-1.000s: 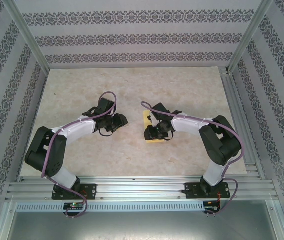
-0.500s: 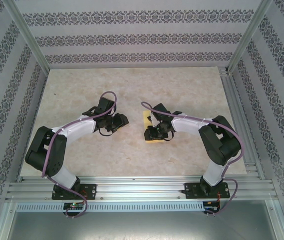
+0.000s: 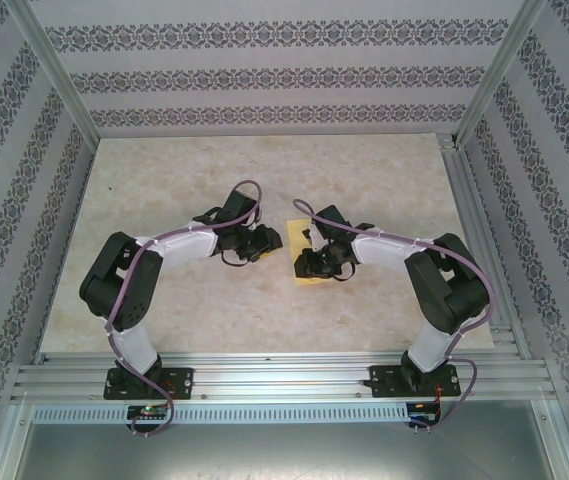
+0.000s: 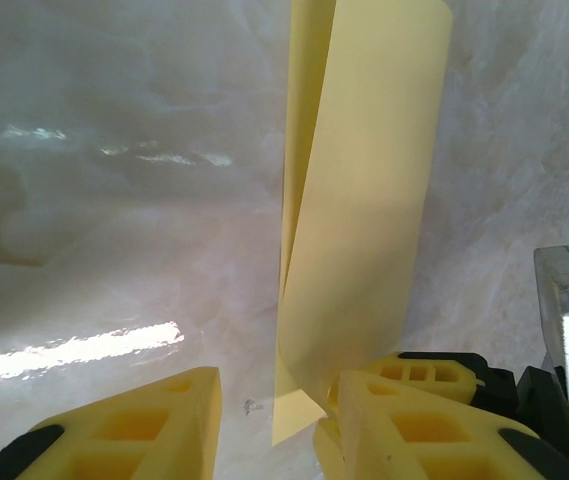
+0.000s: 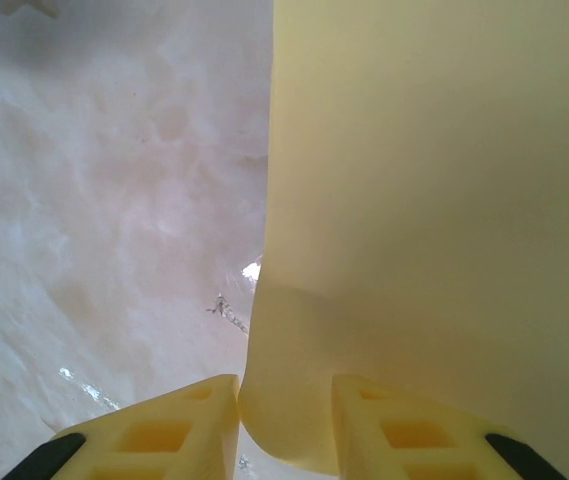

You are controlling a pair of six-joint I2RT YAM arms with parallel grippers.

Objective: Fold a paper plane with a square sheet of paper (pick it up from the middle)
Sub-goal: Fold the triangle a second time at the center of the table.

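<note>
Inspected left claw (image 4: 276, 388) in its wrist view: found standing apart, gripping nothing, with one sharp corner of the square sheet of paper (image 4: 359, 200) pointing down into the gap, close to the finger at lower right. Inspected right claw (image 5: 286, 390) in its wrist view: found part open around the sheet's near edge, with paper filling the gap from finger to finger. Traced the sheet outward: seen folded lengthwise into a tall strip, lying on the counter (image 4: 114, 250), running from bottom centre of the left wrist view to the top edge and cut off there. In the top view, located at mid-frame between both claws, long axis running up the frame, leaning slightly left at the top. Cannot make out the part under the right claw.
</note>
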